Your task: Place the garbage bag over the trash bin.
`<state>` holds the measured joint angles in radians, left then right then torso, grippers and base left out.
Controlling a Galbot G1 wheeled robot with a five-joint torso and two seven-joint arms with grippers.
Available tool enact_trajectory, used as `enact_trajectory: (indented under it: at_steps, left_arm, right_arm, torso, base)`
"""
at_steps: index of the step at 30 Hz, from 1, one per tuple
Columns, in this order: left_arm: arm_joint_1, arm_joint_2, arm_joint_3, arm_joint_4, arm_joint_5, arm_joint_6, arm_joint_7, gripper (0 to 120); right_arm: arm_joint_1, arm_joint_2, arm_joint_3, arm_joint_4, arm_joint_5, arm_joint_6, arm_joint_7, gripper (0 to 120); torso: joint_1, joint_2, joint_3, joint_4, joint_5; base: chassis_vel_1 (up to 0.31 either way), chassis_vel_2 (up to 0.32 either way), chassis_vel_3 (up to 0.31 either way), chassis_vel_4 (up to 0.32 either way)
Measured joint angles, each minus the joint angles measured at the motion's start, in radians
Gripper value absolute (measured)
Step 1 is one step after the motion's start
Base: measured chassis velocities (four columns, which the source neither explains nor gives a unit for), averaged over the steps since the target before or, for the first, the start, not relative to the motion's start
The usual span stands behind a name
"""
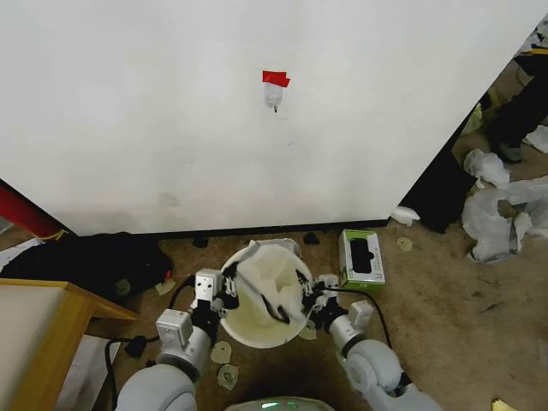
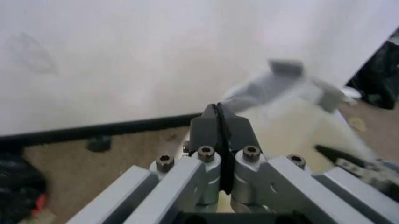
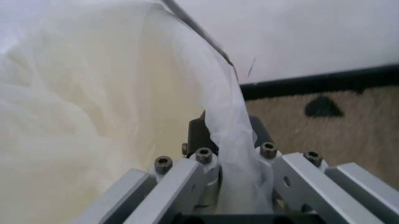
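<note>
While my left hand (image 1: 224,295) sat pinched closed and empty at the left rim of the trash bin (image 1: 248,330), the garbage bag (image 1: 272,278) draped over the bin's mouth, and my right hand (image 1: 305,297) gripped the film at the right rim.

Cream trash bin (image 1: 257,321), translucent white garbage bag (image 1: 265,274)

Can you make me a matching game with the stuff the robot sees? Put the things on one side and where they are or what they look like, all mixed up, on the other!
Things:
1. garbage bag
2. trash bin
3. green and white box
4. left gripper

Clues:
A. lies on the floor beside the bin, on the robot's right
B. shut, with nothing between its fingers
C. round and cream-white, between the two grippers
D. thin white film, pinched in the right gripper

Pairs: 1-D, 2-C, 3-A, 4-B
</note>
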<state>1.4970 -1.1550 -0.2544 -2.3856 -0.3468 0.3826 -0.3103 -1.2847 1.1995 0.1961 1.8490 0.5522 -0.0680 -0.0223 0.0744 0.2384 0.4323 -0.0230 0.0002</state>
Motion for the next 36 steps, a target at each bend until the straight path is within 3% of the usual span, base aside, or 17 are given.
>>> enact_trajectory:
  at_steps: [17,24,28,31,36]
  left_arm:
    - [-0.021,0.026,-0.020,0.056,0.054,-0.004,0.011,0]
    - [-0.059,0.083,-0.037,0.104,0.058,-0.013,0.071,0]
    - [-0.088,0.121,-0.033,0.135,0.046,-0.016,0.118,0]
    - [-0.097,0.124,-0.035,0.168,0.043,0.004,0.127,0]
    - [-0.080,0.122,-0.052,0.194,0.026,0.025,0.121,0]
  right_arm:
    - [-0.009,-0.129,0.090,0.000,0.049,0.019,-0.124,1]
    - [0.008,-0.157,0.105,-0.030,0.062,0.067,-0.257,1]
    - [0.020,-0.156,0.114,-0.073,0.063,0.125,-0.398,1]
    - [0.026,-0.151,0.126,-0.108,0.069,0.173,-0.497,1]
    - [0.026,-0.149,0.135,-0.133,0.095,0.200,-0.535,1]
  torso:
    - [0.000,0.000,0.000,0.0000,0.0001]
    - [0.000,0.000,0.000,0.0000,-0.0001]
    - [0.000,0.000,0.000,-0.0001,-0.0001]
    - [0.000,0.000,0.000,-0.0001,-0.0003]
    - [0.000,0.000,0.000,0.0000,-0.0002]
  base:
    - [0.000,0.000,0.000,0.000]
    - [0.000,0.000,0.000,0.000]
    - [0.000,0.000,0.000,0.000]
    - [0.000,0.000,0.000,0.000]
    - [0.000,0.000,0.000,0.000]
